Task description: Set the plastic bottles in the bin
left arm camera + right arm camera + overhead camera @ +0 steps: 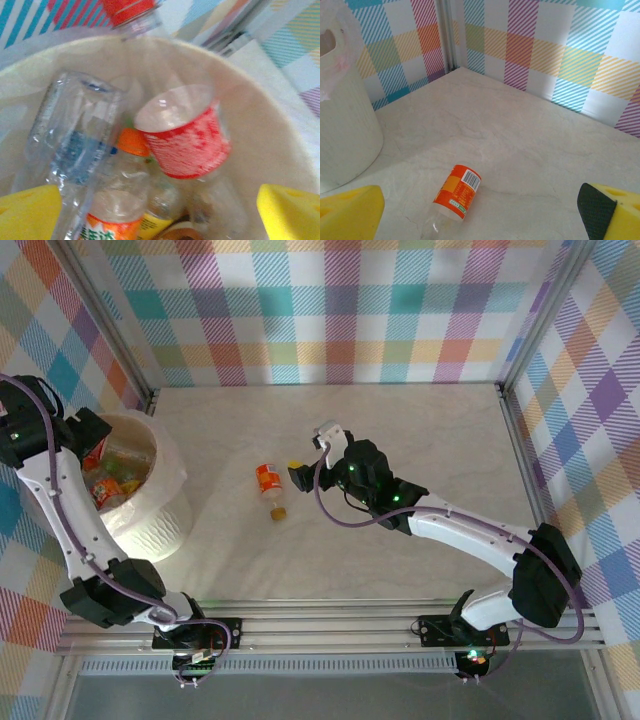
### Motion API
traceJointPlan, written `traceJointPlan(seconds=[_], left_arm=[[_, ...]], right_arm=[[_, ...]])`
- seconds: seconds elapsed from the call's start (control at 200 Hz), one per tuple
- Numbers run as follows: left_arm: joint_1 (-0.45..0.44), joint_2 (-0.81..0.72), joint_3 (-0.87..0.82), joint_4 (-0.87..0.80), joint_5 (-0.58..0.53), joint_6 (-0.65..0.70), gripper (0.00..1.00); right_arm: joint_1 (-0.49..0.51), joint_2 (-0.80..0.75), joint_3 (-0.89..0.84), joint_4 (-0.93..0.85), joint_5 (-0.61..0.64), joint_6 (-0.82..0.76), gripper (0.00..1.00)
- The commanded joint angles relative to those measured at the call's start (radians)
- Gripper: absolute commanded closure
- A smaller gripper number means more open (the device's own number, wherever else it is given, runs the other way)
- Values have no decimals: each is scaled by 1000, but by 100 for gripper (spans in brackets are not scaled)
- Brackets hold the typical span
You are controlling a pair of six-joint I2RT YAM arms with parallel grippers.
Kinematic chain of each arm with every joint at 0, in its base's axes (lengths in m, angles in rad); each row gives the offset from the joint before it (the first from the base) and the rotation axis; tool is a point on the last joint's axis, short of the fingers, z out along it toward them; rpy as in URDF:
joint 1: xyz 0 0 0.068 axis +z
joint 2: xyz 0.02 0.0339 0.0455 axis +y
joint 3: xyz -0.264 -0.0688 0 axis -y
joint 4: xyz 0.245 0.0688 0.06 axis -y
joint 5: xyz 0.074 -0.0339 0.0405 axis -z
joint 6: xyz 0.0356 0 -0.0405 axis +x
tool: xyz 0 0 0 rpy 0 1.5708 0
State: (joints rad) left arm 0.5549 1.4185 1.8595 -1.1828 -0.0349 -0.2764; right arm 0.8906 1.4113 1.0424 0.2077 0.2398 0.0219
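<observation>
Looking down at the pale marble-look table [420, 430], the biggest thing on it is the white ribbed bin [160, 532] with its bag liner, sitting at the left side. The left gripper [157, 200] hangs right over the bin's mouth with its yellow fingers spread wide and nothing between them.

The right gripper [481, 205] is out over the middle of the table, jaws wide too, not touching anything.

Inside the bin there's a jumble of plastic bottles: a clear one with a blue label [75, 145] leaning on the left, a red-labelled bottle [187, 145] cap-up next to it, and an orange cap [132, 141] poking up between them. The red-labelled one's cap is at the far rim, too blurry to tell if it's resting on anything.

One orange-labelled bottle [457, 192] lies on its side on the table, between the bin and the right gripper, just in front of the right fingers, well apart from the bin
</observation>
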Motion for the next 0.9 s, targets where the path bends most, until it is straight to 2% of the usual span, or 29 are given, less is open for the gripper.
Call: traceJointPlan(seconds=[0.0, 0.07, 0.13, 0.435, 0.54, 0.7, 0.895], left_arm=[[-47, -89, 64, -3, 90, -33, 0], [-98, -126, 50, 37, 154, -61, 0], [-174, -143, 42, 60, 165, -79, 0], [-654, -151, -105, 247, 3, -179, 0], [-771, -128, -205, 342, -10, -208, 0], [-903, -15, -258, 331, -113, -226, 0], [-952, 106, -359, 371, -151, -284, 0]], right_arm=[[-4, -14, -22, 42, 40, 34, 0], [-3, -26, -41, 69, 66, 44, 0], [-4, -37, -54, 83, 85, 49, 0], [-4, -148, -146, 115, 174, 135, 0], [-8, -195, -208, 157, 210, 153, 0], [-13, -234, -227, 83, 263, 197, 0], [-16, -300, -269, 64, 283, 206, 0]])
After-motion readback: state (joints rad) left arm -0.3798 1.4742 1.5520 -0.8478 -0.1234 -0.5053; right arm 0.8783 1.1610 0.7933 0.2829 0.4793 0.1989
